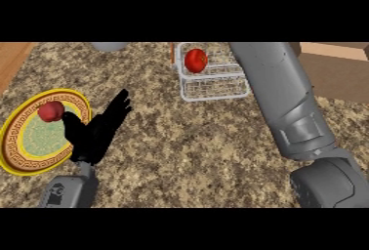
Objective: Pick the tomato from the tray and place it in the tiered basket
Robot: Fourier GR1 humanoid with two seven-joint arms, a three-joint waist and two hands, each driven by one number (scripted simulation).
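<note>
A red tomato [195, 60] lies in the upper level of the white wire tiered basket [214, 90] at the counter's far middle. Another round red fruit [51, 111] rests on the yellow patterned round tray [29, 146] at the left. My left hand [97, 129] stands open with its fingers up, just right of the tray; its thumb is close to the red fruit. My right forearm [284, 97] stretches up past the basket's right side, and its hand is cut off beyond the view's top.
A brown box [337, 68] sits at the far right. A grey round object [110, 46] shows at the top edge, and the basket's thin orange handle [172, 52] stands at its left end. A wooden surface [10, 61] borders the counter's left.
</note>
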